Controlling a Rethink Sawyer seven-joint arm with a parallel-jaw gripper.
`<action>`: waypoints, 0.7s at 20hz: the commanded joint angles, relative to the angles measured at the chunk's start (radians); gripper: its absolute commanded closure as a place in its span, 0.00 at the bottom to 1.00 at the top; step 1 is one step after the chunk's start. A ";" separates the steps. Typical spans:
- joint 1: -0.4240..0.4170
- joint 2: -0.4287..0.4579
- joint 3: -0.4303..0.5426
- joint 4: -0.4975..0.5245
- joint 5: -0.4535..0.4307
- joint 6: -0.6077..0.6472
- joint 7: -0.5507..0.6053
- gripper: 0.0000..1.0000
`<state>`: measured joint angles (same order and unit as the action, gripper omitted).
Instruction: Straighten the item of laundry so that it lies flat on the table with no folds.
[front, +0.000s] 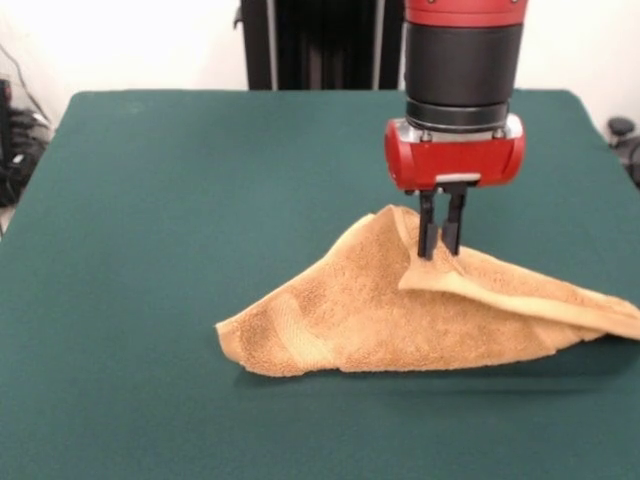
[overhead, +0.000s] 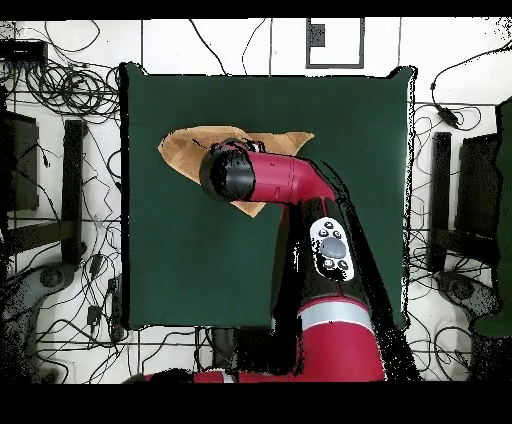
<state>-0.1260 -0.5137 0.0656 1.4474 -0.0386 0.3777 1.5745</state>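
Note:
The golden-tan towel (front: 370, 315) lies crumpled on the dark green table (front: 180, 200), right of the middle in the front view. It is folded over itself, with a raised peak at the top and one corner stretched off to the right. My gripper (front: 440, 250) comes straight down onto that peak, its fingers close together and pinching a fold of the towel. In the overhead view the towel (overhead: 185, 150) shows on both sides of my wrist, which hides the gripper. No white tag shows.
The green table (overhead: 350, 150) stretches wide around the towel on all sides. My red arm (overhead: 320, 230) reaches across the table from its base. Cables and stands lie on the floor around the table.

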 joint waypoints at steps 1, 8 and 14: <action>0.051 0.073 0.039 -0.063 0.012 0.143 0.115 1.00; 0.076 0.116 0.036 -0.128 0.012 0.161 0.121 1.00; 0.105 0.143 0.021 -0.215 0.004 0.212 0.117 1.00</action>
<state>-0.0709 -0.4662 0.0619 1.3059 -0.0390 0.4482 1.5745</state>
